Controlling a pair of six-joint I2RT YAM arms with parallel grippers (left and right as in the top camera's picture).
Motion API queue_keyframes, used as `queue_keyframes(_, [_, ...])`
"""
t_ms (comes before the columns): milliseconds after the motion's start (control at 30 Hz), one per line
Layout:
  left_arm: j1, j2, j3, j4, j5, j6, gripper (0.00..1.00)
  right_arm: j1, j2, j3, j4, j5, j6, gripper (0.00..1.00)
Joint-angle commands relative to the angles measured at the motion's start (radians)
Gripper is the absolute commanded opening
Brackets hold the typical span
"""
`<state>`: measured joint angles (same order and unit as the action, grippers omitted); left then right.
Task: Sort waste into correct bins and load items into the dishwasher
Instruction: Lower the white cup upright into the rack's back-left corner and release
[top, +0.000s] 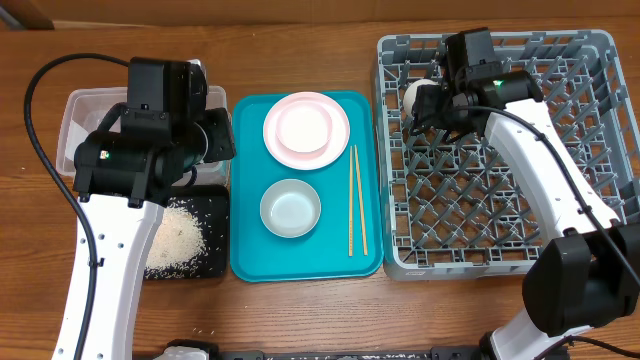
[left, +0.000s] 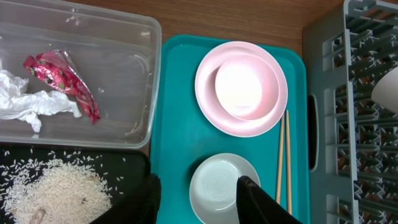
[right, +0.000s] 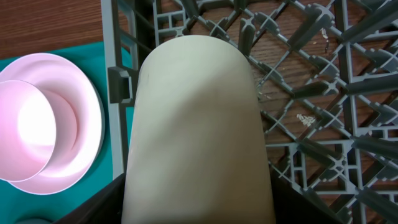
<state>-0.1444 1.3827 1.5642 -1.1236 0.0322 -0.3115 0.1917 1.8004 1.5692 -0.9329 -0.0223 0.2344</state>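
Here the right end effector (top: 438, 104) is clamped on the small white cup (right: 199, 124), held sideways over the grey dish rack (top: 520, 220) near its edge beside the teal tray (top: 250, 180). The left end effector (left: 199, 194) hangs spread and empty over that tray, a whitish bowl (left: 217, 180) showing between its jaws, chopsticks (left: 283, 155) just beside it. The red foil wrapper (left: 62, 78) and tissue (left: 31, 104) lie in the clear tub (left: 124, 62); rice (left: 56, 190) in the black tray (left: 18, 155)

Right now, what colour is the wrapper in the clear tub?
The wrapper is red and shiny, clearest in the left wrist view.
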Motion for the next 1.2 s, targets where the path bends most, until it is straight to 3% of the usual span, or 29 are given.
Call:
queue_keyframes(0, [-0.003,0.003,0.008,-0.007,-0.013,-0.01,0.42,0.006,-0.001,0.003,0.013,-0.003,-0.006,0.52])
queue_keyframes(1167, [-0.003,0.003,0.008,-0.01,-0.013,-0.01,0.43,0.006,0.048,0.002,-0.005,-0.06,-0.006,0.52])
